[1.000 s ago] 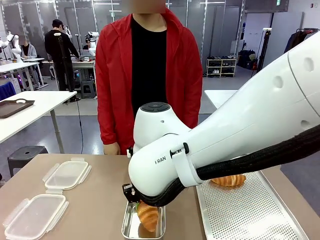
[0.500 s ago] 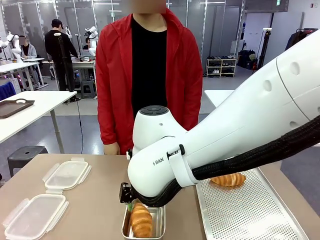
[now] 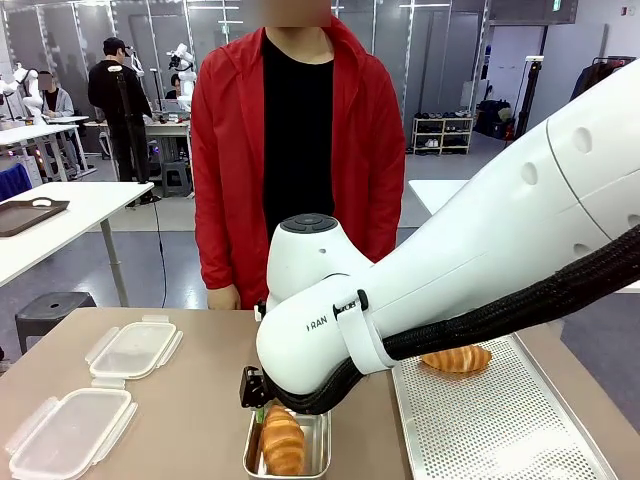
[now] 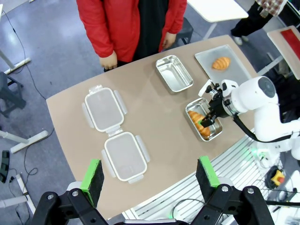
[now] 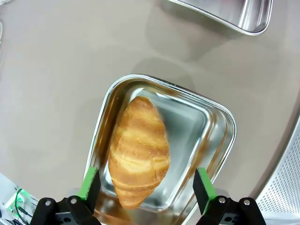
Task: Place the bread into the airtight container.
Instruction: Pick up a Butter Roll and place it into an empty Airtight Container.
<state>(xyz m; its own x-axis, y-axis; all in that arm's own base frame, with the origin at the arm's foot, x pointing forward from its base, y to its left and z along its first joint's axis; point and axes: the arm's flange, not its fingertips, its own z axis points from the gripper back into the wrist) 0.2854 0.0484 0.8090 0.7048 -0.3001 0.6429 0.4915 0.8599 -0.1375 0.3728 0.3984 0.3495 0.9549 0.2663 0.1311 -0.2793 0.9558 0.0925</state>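
Green pads (image 5: 89, 183) of the right gripper (image 5: 146, 187) are spread at their widest, and nothing is held between them. They hang just above a steel container (image 5: 220, 122), one at each side of the near end of the croissant (image 5: 139, 150), which they do not touch. The croissant lies lengthwise on the container's floor. In the front view the white right arm (image 3: 480, 270) is bent steeply down over that container, with a black cable bundle along its underside. The left gripper (image 4: 150, 174) is held high above the table, well away from the container, with its fingers wide apart and empty.

A tan table (image 3: 190, 400) bears the container near the robot's edge. A second, empty steel container (image 4: 174, 74) stands beyond it, toward the person. A perforated metal tray (image 3: 500, 420) lies just beside it, with another croissant (image 3: 456, 359) at the tray's far end. Two clear clip-lock lids (image 4: 104, 109) lie well apart from it, across the table. A person in a red jacket (image 3: 300, 150) stands behind the table. Grey floor and other work tables are seen farther off.
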